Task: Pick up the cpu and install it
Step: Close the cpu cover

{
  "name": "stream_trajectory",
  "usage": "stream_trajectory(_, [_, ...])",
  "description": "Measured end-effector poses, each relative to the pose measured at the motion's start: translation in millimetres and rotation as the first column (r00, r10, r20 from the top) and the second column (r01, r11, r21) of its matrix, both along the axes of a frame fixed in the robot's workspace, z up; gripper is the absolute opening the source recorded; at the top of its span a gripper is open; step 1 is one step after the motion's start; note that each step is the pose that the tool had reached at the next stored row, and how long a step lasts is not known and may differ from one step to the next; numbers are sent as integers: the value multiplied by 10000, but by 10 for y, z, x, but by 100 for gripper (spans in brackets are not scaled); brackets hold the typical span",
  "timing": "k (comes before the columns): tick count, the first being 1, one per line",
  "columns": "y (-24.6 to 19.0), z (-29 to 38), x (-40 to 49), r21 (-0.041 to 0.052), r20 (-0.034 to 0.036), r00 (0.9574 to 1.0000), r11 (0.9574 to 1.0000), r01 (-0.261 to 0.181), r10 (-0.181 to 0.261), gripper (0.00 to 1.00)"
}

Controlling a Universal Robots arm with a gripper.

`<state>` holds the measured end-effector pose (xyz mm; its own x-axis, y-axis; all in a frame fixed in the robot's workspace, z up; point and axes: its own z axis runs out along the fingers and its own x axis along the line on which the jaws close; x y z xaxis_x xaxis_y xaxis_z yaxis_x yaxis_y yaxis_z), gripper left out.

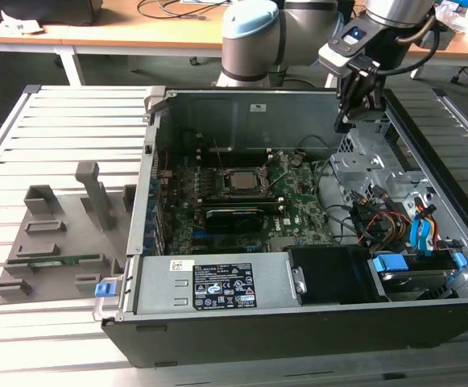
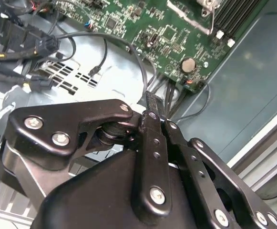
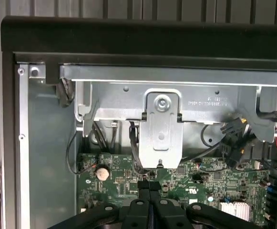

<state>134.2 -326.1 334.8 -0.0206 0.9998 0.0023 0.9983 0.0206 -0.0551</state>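
Note:
An open computer case [image 1: 149,153] lies on the slatted table with its green motherboard [image 1: 294,201] exposed. In the board's middle, a small greyish square that looks like the cpu [image 1: 238,179] lies flat inside the metal socket frame. My gripper [image 1: 347,122] hangs well away from it, over the case's back corner on the exterior view's right, above the drive cage. In both wrist views the black fingers [image 3: 149,187] are pressed together with nothing between them. In the second wrist view the gripper [image 2: 152,101] hovers over cables by the board's edge.
A grey parts fixture [image 1: 56,222] lies to the exterior view's left of the case, holding a long green memory stick [image 1: 52,260]. The power supply [image 1: 217,286] fills the case's front. The drive cage [image 1: 378,173] and coloured cables [image 1: 378,222] crowd the exterior view's right side.

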Motion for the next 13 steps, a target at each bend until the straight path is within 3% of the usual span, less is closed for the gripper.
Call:
stream_trajectory(6, [1,-2,240,-24,-15,10000,10000,0,0,11])
stream_trajectory(13, [4,-7,406,-44,-22,10000,10000,0,0,11])
